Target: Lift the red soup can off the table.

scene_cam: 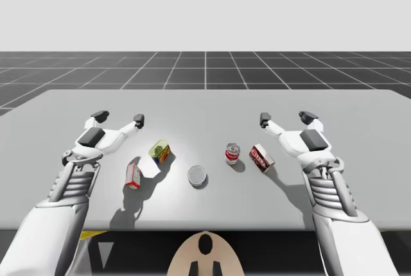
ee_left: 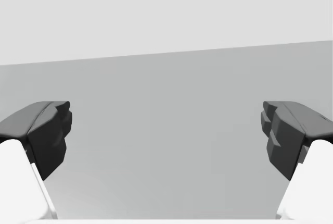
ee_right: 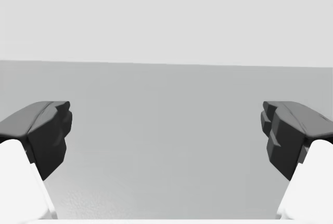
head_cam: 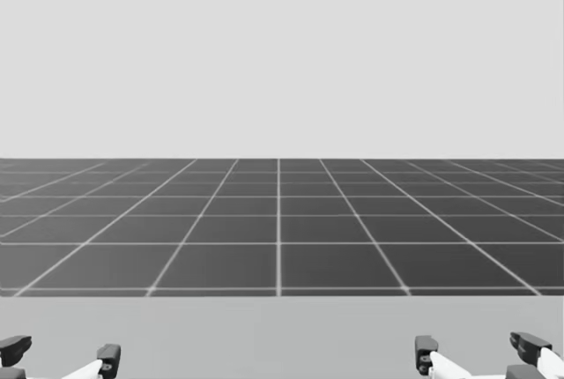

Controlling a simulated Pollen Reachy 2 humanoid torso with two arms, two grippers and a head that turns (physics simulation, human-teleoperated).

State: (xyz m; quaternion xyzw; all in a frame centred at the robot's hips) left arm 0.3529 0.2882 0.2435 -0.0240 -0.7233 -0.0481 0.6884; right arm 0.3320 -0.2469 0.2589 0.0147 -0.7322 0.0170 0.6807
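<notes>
The red soup can (scene_cam: 232, 153) stands upright on the grey table (scene_cam: 205, 106), right of the middle. My right gripper (scene_cam: 286, 119) hovers open behind and to the right of it, well apart from it. My left gripper (scene_cam: 119, 119) is open too, over the left part of the table, far from the can. Both show at the lower edge of the head view, the left gripper (head_cam: 60, 354) and the right gripper (head_cam: 478, 350). In the wrist views the left gripper (ee_left: 166, 135) and the right gripper (ee_right: 166, 135) have only bare tabletop between their fingers.
A red box (scene_cam: 261, 158) lies just right of the soup can. A silver can (scene_cam: 197, 175) stands near the front middle. A green and yellow can (scene_cam: 160, 151) lies tilted left of centre, with a small red and white box (scene_cam: 133, 176) in front of it.
</notes>
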